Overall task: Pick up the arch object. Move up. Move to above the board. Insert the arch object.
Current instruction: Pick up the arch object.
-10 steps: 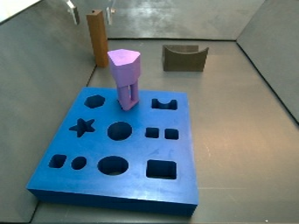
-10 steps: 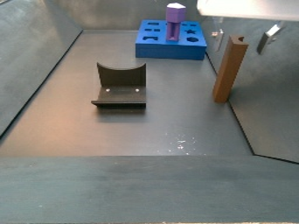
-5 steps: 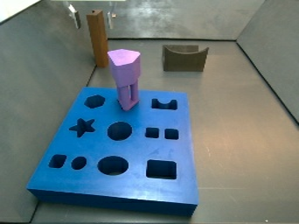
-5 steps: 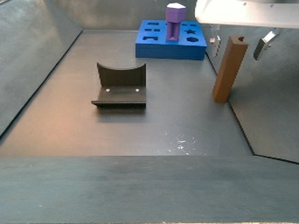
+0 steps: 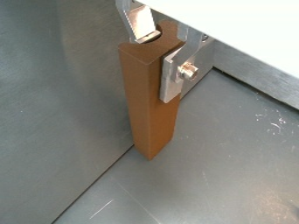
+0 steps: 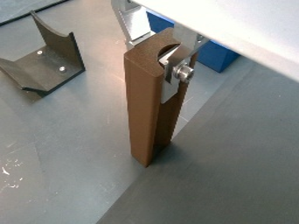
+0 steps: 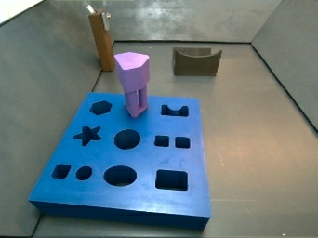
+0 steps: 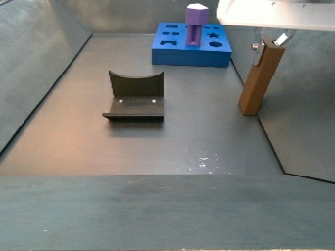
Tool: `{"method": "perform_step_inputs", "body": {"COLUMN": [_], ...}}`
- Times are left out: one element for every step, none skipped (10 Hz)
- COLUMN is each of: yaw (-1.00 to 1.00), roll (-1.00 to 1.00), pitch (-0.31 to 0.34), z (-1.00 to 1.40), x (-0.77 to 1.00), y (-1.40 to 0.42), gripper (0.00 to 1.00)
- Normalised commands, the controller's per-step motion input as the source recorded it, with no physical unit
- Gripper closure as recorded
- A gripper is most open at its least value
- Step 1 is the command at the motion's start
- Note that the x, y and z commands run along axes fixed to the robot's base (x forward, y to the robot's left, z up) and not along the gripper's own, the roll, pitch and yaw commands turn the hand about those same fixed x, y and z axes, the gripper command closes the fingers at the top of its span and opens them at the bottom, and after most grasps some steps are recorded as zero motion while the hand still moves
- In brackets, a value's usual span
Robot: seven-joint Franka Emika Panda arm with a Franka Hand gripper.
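Arch object [image 6: 152, 109]: standing upright on the floor [image 8: 157, 147], near the wall, well apart from the board.
Gripper [image 6: 162, 54]: pinching the arch object's top between its fingers [image 5: 177, 72].
Board [image 7: 125, 163]: holding the purple post [image 7: 134, 85] upright in one cut-out; other holes are sitting empty.
U-shaped block [image 8: 133, 96]: resting on the floor.

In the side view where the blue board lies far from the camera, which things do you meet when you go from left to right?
Dark U-shaped block → blue board, with the purple post standing in it → arch object, with the gripper at its top.
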Motion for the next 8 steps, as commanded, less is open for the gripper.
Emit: {"method": "perform_step_inputs", "body": {"yaw": [0.00,0.00,0.00,0.00,0.00,0.00,0.00,0.00], "roll": [0.00,0.00,0.00,0.00,0.00,0.00,0.00,0.00], "pitch": [0.000,0.000,0.000,0.000,0.000,0.000,0.000,0.000], "z": [0.00,0.00,0.00,0.00,0.00,0.00,0.00,0.00], "x": [0.00,0.00,0.00,0.00,0.00,0.00,0.00,0.00], "y": [0.00,0.00,0.00,0.00,0.00,0.00,0.00,0.00], "gripper": [1.00,1.00,1.00,1.00,1.00,1.00,1.00,1.00]}}
